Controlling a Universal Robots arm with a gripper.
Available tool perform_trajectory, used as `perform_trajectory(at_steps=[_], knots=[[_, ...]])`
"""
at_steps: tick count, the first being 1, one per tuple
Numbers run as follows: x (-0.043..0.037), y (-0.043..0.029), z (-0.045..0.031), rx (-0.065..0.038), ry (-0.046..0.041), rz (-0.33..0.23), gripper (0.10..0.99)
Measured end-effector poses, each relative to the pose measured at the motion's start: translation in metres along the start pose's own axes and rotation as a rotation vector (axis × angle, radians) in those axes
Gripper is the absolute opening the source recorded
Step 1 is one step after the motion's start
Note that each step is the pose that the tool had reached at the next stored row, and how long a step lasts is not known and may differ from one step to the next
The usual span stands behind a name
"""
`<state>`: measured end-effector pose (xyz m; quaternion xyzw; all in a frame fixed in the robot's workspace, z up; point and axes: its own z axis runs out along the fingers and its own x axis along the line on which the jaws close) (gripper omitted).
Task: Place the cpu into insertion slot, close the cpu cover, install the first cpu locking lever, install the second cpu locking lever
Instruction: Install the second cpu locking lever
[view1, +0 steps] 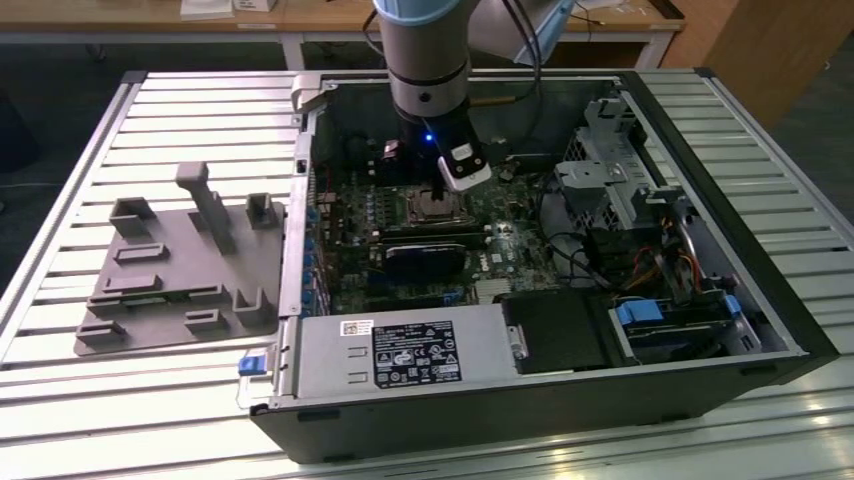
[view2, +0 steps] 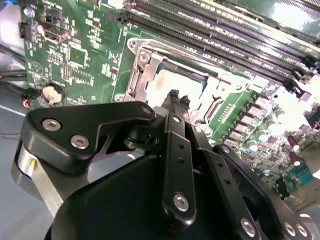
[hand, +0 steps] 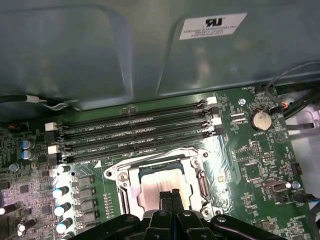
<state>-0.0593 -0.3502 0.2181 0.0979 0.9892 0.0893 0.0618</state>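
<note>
Upper centre of the exterior view, the tool (view1: 439, 193) hangs low inside the open computer case (view1: 747, 300) on the slatted worktop (view1: 80, 400), right over the insertion slot (view1: 437, 207). In both wrist views its fingertips (hand: 171, 196) are pressed together, nothing between them, touching down on the cpu (hand: 162, 185). The cpu sits flat in the slot, the silver cpu cover (hand: 127, 187) framing it, memory slots (hand: 140, 131) running just beside.
</note>
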Motion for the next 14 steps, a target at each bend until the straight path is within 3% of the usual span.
perform_trajectory(at_steps=[7,14], knots=[[-0.0026,0.0034,-0.0128,0.000,-0.0001,0.000,0.102],[-0.0029,0.0035,-0.0133,0.003,-0.0005,0.000,0.102]])
